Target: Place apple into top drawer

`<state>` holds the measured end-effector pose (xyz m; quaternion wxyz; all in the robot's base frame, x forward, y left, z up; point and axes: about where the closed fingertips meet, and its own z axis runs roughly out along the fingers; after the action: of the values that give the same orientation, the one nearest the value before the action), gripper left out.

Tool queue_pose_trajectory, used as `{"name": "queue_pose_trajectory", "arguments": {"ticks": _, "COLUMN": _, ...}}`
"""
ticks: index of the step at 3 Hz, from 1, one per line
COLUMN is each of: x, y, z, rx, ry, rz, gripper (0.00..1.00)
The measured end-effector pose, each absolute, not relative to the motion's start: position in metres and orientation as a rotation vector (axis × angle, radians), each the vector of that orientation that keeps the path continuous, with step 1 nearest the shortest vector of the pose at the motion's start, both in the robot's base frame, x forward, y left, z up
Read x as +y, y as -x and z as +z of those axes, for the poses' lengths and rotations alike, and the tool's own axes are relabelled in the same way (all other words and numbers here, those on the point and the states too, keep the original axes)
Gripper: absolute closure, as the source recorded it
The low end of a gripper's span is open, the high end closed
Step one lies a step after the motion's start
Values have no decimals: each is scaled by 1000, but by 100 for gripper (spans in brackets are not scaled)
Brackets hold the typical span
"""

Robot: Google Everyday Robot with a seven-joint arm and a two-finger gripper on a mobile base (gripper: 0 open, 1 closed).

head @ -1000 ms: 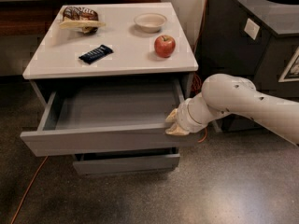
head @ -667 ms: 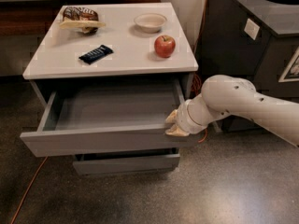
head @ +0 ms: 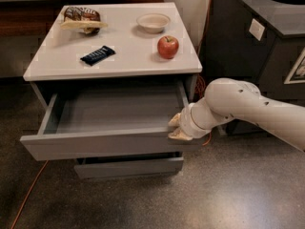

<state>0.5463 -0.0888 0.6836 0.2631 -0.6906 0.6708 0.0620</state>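
The red apple (head: 167,46) stands on the white cabinet top (head: 119,56), near its right edge, in front of the cream bowl. The top drawer (head: 100,144) is pulled wide open, and its grey interior holds nothing. My gripper (head: 175,128) is at the right end of the drawer's front panel, touching it, with the white arm reaching in from the right. The apple is well above and behind the gripper.
On the cabinet top lie a cream bowl (head: 153,22), a dark snack bar (head: 97,55) and a bagged pastry (head: 81,18). A lower drawer (head: 128,167) sticks out slightly. A dark bin unit (head: 259,42) stands at right. An orange cable (head: 28,194) runs on the floor.
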Motion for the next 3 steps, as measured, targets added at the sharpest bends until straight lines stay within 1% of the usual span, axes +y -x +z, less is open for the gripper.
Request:
{"name": "queue_pose_trajectory", "arguments": {"ticks": 1, "x": -89, "y": -546, "z": 684, "rx": 1814, "ry": 1868, "rz": 168, "gripper": 100}}
{"name": "queue_pose_trajectory", "arguments": {"ticks": 2, "x": -89, "y": -546, "z": 684, "rx": 1814, "ry": 1868, "rz": 168, "gripper": 87}}
{"name": "queue_pose_trajectory", "arguments": {"ticks": 3, "x": -89, "y": -546, "z": 684, "rx": 1814, "ry": 1868, "rz": 168, "gripper": 64}}
